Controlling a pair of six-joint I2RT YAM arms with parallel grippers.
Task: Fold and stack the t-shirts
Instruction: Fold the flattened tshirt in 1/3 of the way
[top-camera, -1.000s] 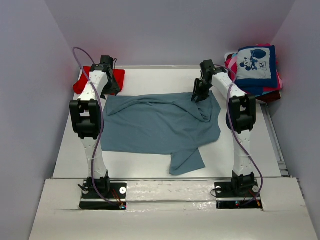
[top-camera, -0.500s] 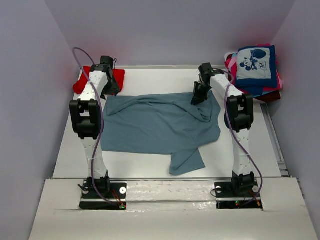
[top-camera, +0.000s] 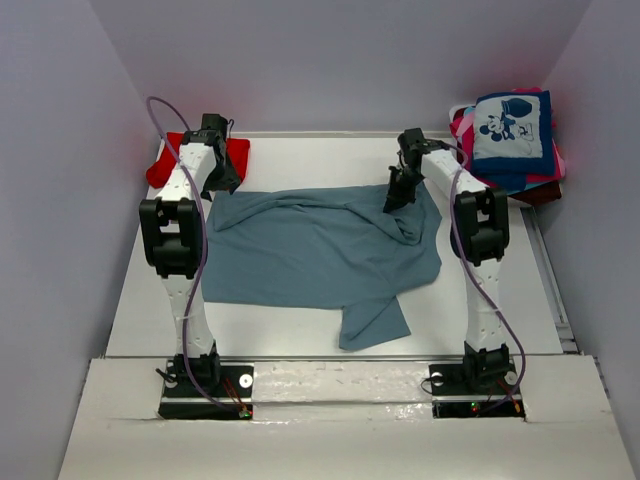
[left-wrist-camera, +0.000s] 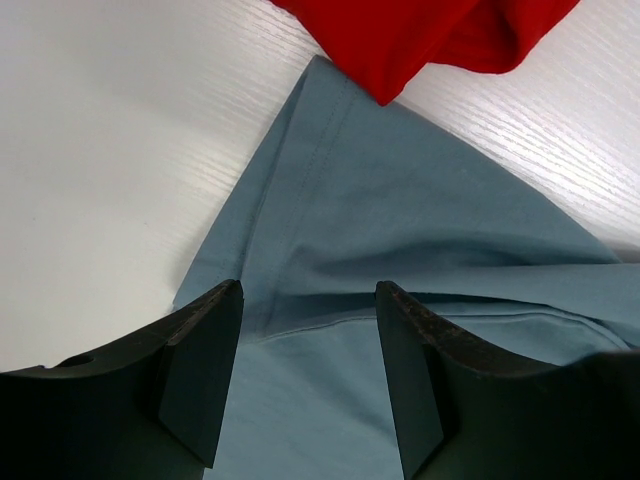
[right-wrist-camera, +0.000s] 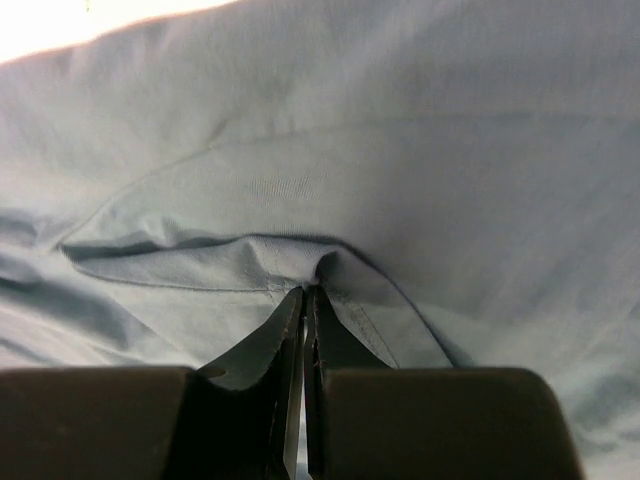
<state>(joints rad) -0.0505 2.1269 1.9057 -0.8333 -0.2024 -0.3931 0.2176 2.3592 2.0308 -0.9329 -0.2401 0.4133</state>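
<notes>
A: How is your overhead view lit?
B: Softly and evenly; you get glare on the glossy white front ledge (top-camera: 330, 378), and the crumpled red cotton t-shirt (top-camera: 237, 158) casts a pink tint on the left wall (top-camera: 95, 150).
A: Your right wrist view?
B: Dim on the dusty grey-blue cotton t-shirt (right-wrist-camera: 400, 150), white tabletop (right-wrist-camera: 60, 20) blown out top-left.

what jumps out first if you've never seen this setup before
A rumpled grey-blue t-shirt sprawls across the middle of the table, the right pincer shut on a fold near its far right corner, the left pincer open over its far left corner. A red t-shirt lies far left; a pile topped by a navy cartoon-mouse t-shirt sits far right.
</notes>
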